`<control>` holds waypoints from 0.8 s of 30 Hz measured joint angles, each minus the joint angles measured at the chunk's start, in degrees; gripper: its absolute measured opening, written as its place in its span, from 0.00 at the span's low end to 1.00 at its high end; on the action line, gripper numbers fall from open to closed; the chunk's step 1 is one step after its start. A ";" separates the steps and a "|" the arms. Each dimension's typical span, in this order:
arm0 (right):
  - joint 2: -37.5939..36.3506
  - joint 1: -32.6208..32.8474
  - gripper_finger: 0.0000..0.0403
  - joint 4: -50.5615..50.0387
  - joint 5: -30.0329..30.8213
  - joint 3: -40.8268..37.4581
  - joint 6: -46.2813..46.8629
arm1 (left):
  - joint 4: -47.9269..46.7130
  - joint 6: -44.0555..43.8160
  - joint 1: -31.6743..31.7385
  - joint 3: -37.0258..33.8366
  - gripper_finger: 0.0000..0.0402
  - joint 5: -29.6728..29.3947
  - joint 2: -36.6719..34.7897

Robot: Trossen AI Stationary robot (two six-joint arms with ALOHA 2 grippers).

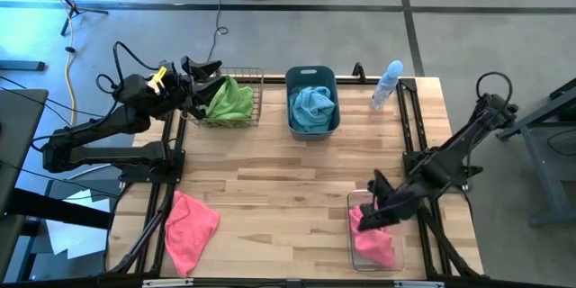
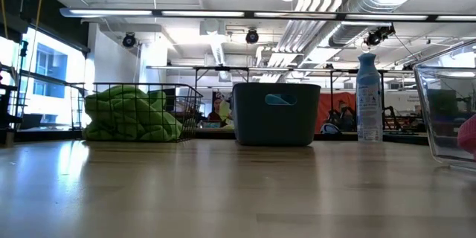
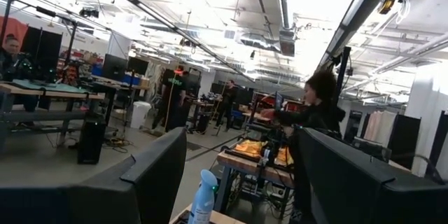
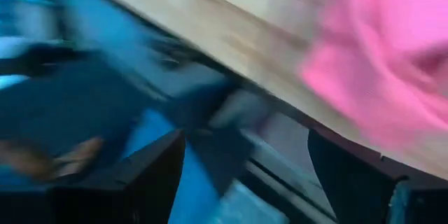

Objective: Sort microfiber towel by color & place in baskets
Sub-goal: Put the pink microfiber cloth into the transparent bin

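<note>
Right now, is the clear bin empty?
No. The clear bin holds a pink cloth, seen from above under the right gripper.

We see a lime green towel in copper-brown mesh, a light blue towel in a slate-blue tub, and 2 pink towels.

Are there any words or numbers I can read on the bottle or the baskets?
None can be read.
The spray bottle has a printed label, but it is too small and blurred to read.
The wire basket, the blue tub and the clear bin show no writing.
</note>
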 joint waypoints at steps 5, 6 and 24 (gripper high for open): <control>-4.26 -3.25 0.74 7.05 14.92 0.04 -7.70 | -0.07 -0.03 0.02 0.00 0.66 1.74 0.00; -4.56 -4.59 0.74 7.83 16.55 0.04 -9.91 | -0.17 -0.03 0.00 0.00 0.66 2.04 -0.02; 12.03 -34.45 0.74 40.93 2.98 0.04 -49.63 | -3.87 -4.14 0.02 -0.02 0.66 8.78 -2.86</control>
